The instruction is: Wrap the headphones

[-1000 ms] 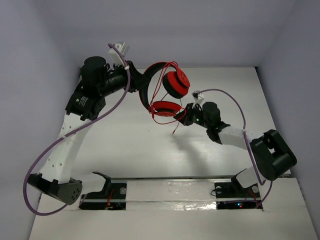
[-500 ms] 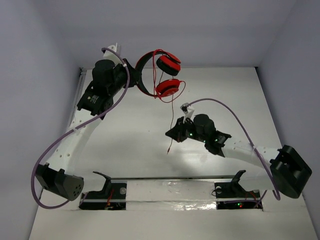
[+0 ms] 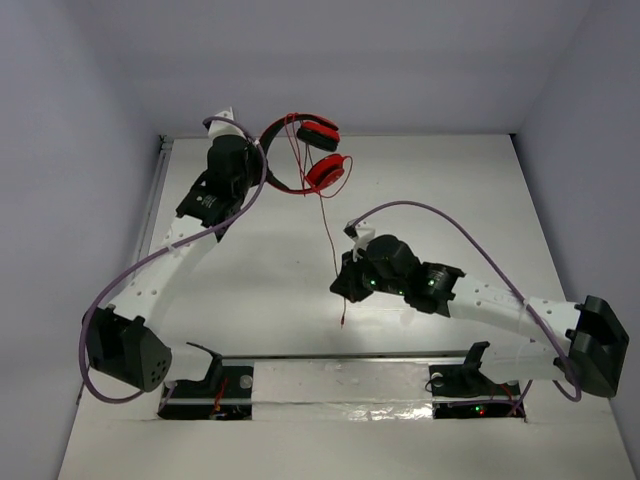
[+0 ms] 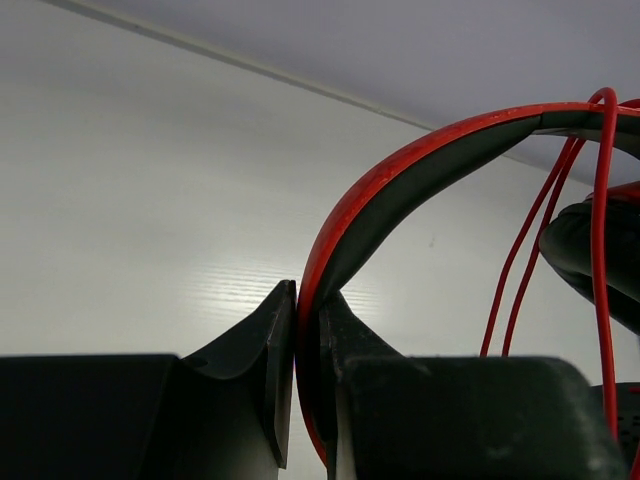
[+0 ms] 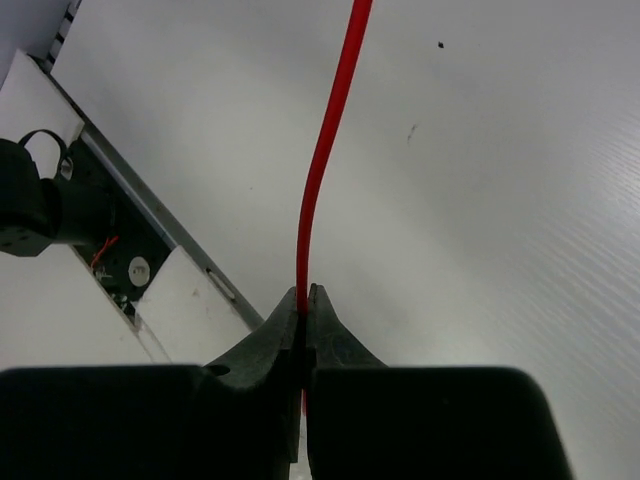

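The red headphones (image 3: pixel 316 131) hang in the air at the back of the table, ear cups stacked one above the other. My left gripper (image 3: pixel 262 152) is shut on the black-and-red headband (image 4: pixel 400 190), the band pinched between its fingertips (image 4: pixel 285 320). Some loops of thin red cable (image 4: pixel 598 200) lie around the headband. The cable (image 3: pixel 329 235) runs straight down from the cups to my right gripper (image 3: pixel 340 285), which is shut on it (image 5: pixel 325 170). A short tail (image 3: pixel 343 318) hangs below the right gripper, over the table.
Purple robot cables (image 3: pixel 440 212) arc over both arms. The arm bases and their black mounts (image 3: pixel 215 385) sit along the near edge; one mount shows in the right wrist view (image 5: pixel 40 200). The back wall is close behind the headphones.
My left gripper has carried the headphones toward the back left. My right gripper has gone from beside the ear cups toward the near edge, and the cable now runs straight between them.
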